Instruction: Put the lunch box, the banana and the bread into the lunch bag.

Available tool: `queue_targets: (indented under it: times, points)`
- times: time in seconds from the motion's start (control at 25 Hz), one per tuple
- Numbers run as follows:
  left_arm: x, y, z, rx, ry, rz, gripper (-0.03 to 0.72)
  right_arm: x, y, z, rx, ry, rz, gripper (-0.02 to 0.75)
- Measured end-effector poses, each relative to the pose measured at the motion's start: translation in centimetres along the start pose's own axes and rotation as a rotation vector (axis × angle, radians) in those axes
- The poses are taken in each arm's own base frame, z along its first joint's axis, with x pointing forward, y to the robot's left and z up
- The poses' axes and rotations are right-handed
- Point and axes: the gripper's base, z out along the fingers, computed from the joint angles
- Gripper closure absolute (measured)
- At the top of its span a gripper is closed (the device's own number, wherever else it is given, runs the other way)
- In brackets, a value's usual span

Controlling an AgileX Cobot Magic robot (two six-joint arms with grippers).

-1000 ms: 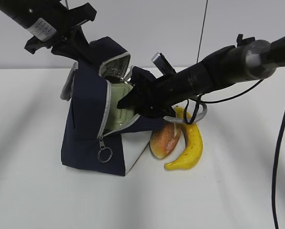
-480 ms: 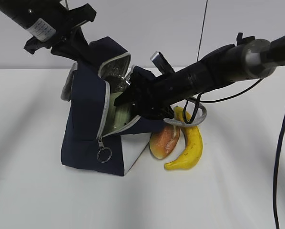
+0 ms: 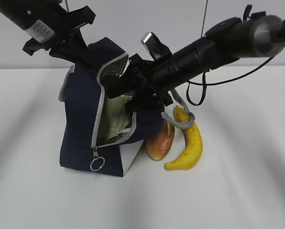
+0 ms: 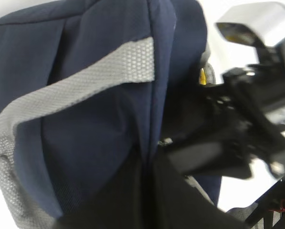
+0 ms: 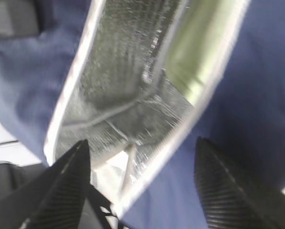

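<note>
Right gripper (image 5: 140, 179), fingers apart, hangs over the open navy-blue fabric lunch bag (image 3: 83, 138); left gripper (image 3: 78, 45) pinches its top edge

This looks like a robot lab or test bench rather than a home: a bare white table (image 3: 238, 191) set against a plain pale wall (image 3: 147, 24), two black robot arms (image 3: 218, 45) reaching in from either side, loose black cables (image 3: 202, 93) trailing from them, and no furniture or decoration around.
</note>
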Motion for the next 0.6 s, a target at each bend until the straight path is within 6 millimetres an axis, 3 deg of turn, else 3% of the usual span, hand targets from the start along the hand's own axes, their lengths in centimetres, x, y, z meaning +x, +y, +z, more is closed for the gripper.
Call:
queue_targets:
  times: [0.32,0.6]
  points:
    - [0.1,0.2,0.0,-0.019,0.015,0.01,0.691,0.9,4.6,-4.1,0.164,0.045,-0.096,0.235]
    - [0.2,0.2,0.0,-0.023,0.018,0.012,0.691,2.1,6.3,-7.3,0.402,0.079,-0.135,0.235]
